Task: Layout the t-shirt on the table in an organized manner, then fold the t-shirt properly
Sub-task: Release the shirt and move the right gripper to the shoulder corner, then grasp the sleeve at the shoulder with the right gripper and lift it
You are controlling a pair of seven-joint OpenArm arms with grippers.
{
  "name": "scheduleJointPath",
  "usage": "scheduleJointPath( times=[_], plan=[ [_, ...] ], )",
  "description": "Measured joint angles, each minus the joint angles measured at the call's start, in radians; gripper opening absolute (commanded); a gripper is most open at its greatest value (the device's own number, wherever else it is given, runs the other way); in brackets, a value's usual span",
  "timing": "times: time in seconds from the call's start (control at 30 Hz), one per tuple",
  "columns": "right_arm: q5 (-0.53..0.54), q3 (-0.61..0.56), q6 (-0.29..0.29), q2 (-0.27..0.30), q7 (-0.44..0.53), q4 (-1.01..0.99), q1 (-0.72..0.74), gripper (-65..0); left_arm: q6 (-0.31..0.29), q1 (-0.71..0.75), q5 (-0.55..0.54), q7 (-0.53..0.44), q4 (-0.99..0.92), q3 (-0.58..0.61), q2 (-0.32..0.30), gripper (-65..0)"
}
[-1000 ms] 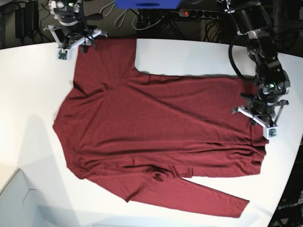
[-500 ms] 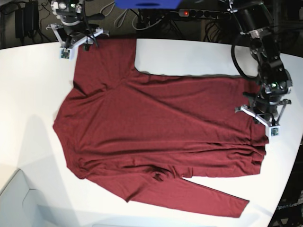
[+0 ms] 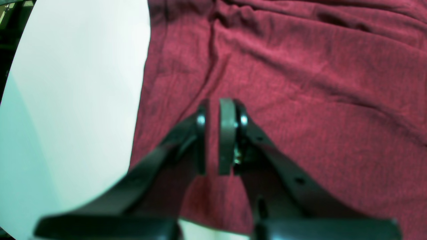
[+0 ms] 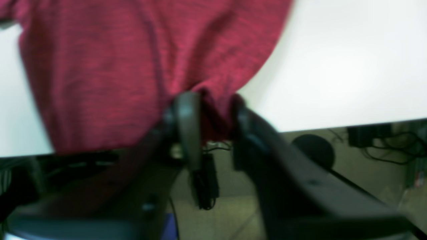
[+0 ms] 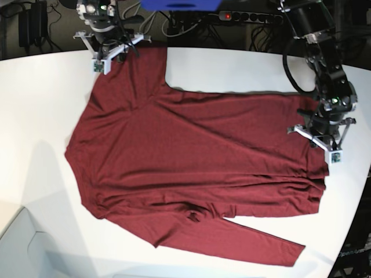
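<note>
The maroon t-shirt [image 5: 191, 156] lies spread on the white table [image 5: 232, 69], one sleeve reaching the far edge and the other trailing to the front right. My right gripper [image 5: 111, 53] is at the end of the far sleeve. In the blurred right wrist view, the right gripper [image 4: 211, 103] is closing on a bunch of t-shirt [image 4: 100, 66] fabric at the table [image 4: 350, 66] edge. My left gripper [image 5: 319, 134] hovers over the hem on the right. The left gripper [image 3: 212, 106] is shut well above the t-shirt [image 3: 300, 83], with nothing pinched that I can see.
A power strip [image 5: 243, 16] and cables lie beyond the far table edge, next to a blue object [image 5: 179, 4]. A pale box [image 5: 17, 243] sits at the front left. The table's curved edge runs close behind the left arm.
My right arm slid rightward along the far edge and its jaws are closing on the sleeve end, drawing that corner with it. The left arm barely shifted.
</note>
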Motion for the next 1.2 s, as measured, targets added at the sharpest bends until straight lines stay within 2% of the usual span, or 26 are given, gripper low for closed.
scheduleJointPath(
  times=[0.03, 0.2, 0.3, 0.57, 0.83, 1.0, 1.2],
  plan=[
    [0.001, -0.003, 0.000, 0.000, -0.001, 0.000, 0.002, -65.0, 0.000, 0.000, 0.000, 0.000, 0.000, 0.000, 0.000, -59.8],
    [0.000, -0.003, 0.000, 0.000, -0.030, -0.003, 0.038, -65.0, 0.000, 0.001, 0.000, 0.009, 0.018, 0.000, 0.000, -59.8],
    [0.000, -0.002, 0.000, 0.000, -0.095, 0.019, 0.062, -65.0, 0.000, 0.013, -0.001, -0.005, 0.086, 0.000, 0.001, -59.8],
    [0.000, -0.034, 0.000, 0.001, -0.184, 0.104, 0.196, -65.0, -0.002, 0.053, -0.029, 0.000, 0.216, 0.004, 0.010, -59.8],
    [0.000, -0.072, 0.000, 0.009, -0.301, 0.101, 0.401, -65.0, 0.000, 0.134, -0.110, 0.006, 0.224, 0.001, 0.019, -59.8],
    [0.002, -0.135, 0.000, 0.011, -0.382, 0.093, 0.552, -65.0, 0.000, 0.168, -0.145, 0.000, 0.225, 0.001, 0.019, -59.8],
    [0.000, -0.161, 0.000, 0.012, -0.404, -0.048, 0.711, -65.0, 0.001, 0.192, -0.155, 0.004, 0.228, 0.001, 0.020, -59.8]
  ],
)
